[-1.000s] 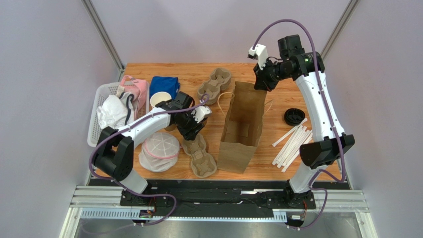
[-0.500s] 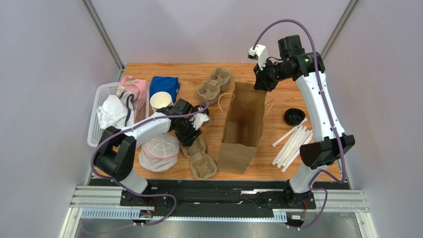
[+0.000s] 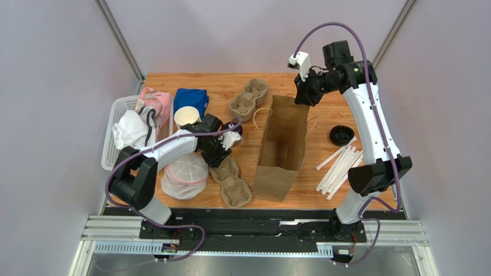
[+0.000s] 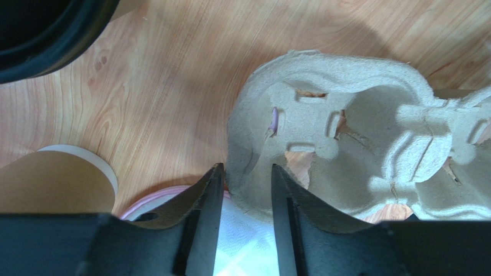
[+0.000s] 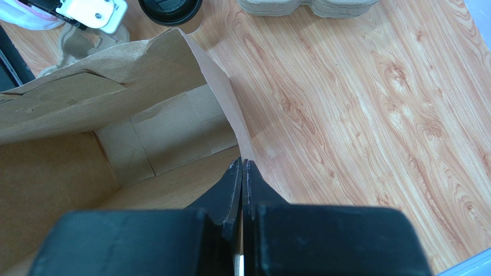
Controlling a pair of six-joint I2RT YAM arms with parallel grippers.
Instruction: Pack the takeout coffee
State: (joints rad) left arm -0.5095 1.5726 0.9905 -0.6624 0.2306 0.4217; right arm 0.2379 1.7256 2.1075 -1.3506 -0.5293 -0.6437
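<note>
Over at the back of the surface (image 3: pixel 337 112), the right gripper (image 5: pixel 242 165) is clamped tight on the brown paper bag (image 5: pixel 86 103)'s rim. The takeout coffee (image 5: pixel 170 7) stands just left of the bag, near the left gripper (image 4: pixel 246 168). That gripper's jaws straddle the pulp cup carrier (image 4: pixel 346 132)'s edge, but I cannot tell whether they are pinching it.

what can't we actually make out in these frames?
Takeout coffee: top view, the left arm mostly covers it; both wrist views crop it at the frame edge.
Left gripper: left wrist view, the cup carrier rim sits between the fingers; contact unclear.
Right gripper: top view, too small; only the right wrist view shows it shut on the paper bag edge.
</note>
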